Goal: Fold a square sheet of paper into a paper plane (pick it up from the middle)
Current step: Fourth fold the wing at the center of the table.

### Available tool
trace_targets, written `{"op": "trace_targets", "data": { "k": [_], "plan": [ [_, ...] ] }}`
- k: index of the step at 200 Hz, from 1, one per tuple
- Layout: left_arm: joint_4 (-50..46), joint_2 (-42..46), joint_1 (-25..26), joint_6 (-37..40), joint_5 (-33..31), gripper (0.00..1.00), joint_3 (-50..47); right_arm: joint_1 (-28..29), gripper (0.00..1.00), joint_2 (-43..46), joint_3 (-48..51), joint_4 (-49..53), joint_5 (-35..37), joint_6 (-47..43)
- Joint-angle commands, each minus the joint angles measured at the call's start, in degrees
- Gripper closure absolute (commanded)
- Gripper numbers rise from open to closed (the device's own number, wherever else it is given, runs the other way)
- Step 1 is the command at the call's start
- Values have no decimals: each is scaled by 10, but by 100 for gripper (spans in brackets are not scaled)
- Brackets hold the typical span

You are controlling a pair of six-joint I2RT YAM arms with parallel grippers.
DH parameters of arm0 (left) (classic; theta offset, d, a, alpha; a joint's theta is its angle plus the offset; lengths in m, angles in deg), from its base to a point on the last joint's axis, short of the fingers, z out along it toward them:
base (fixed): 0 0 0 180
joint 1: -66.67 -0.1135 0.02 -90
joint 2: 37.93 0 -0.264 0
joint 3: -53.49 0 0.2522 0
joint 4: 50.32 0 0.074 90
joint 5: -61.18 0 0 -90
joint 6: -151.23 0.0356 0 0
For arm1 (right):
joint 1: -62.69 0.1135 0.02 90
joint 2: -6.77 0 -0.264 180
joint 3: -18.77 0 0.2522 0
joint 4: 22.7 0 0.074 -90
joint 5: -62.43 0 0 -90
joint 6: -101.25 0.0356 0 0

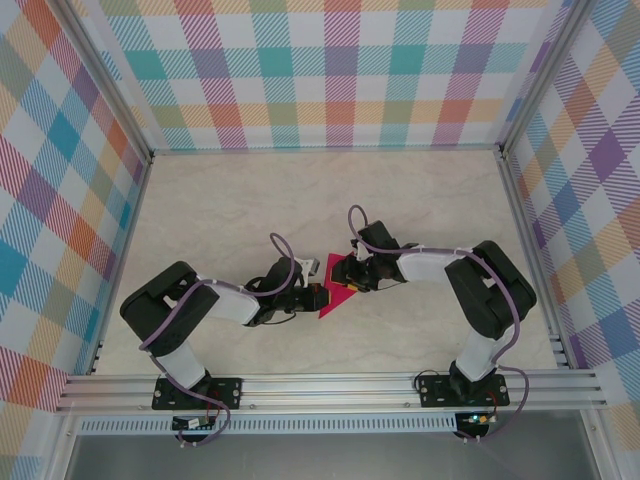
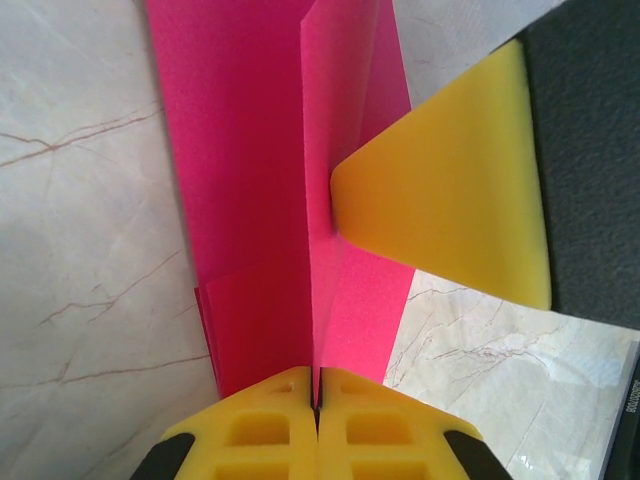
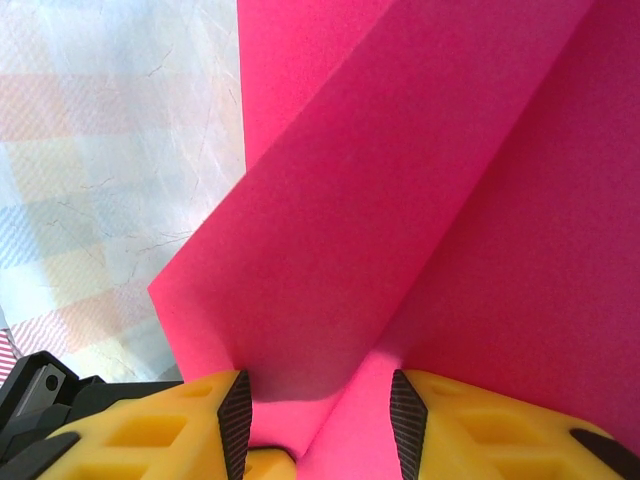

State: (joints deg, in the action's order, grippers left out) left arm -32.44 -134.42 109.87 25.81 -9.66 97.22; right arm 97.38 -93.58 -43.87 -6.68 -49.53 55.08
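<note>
Both my arms meet mid-table (image 1: 250, 200). My left claw (image 2: 316, 385) is pinched shut on the raised centre crease of the pink paper (image 2: 250, 150), holding that ridge upright so it cannot slump. The paper lies part-folded on the table between the claws, with one flap standing. My right claw (image 3: 318, 405) is half-open beside that flap, one yellow pad (image 2: 450, 190) pressing its side, I judge to push the fold against the anchored crease.
</note>
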Motion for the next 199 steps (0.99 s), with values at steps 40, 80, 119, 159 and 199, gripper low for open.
{"op": "trace_targets", "data": {
  "k": [40, 80, 119, 159, 199],
  "plan": [
    [-15, -8, -7, -6, 16, 91, 15, -1, 57, -26, -15, 54, 37, -12],
    [-34, 17, -8, -10, 13, 77, 12, -1, 60, -43, -26, 91, 62, -2],
    [-94, 72, -9, -19, -11, 63, -1, -1, 61, -52, -29, 111, 79, 5],
    [-165, 141, -11, -42, -63, 62, -4, -1, 61, -66, -42, 136, 87, 11],
    [-181, 136, -11, -64, -35, 72, 30, -1, 63, -87, -67, 169, 89, 14]
  ]
}}
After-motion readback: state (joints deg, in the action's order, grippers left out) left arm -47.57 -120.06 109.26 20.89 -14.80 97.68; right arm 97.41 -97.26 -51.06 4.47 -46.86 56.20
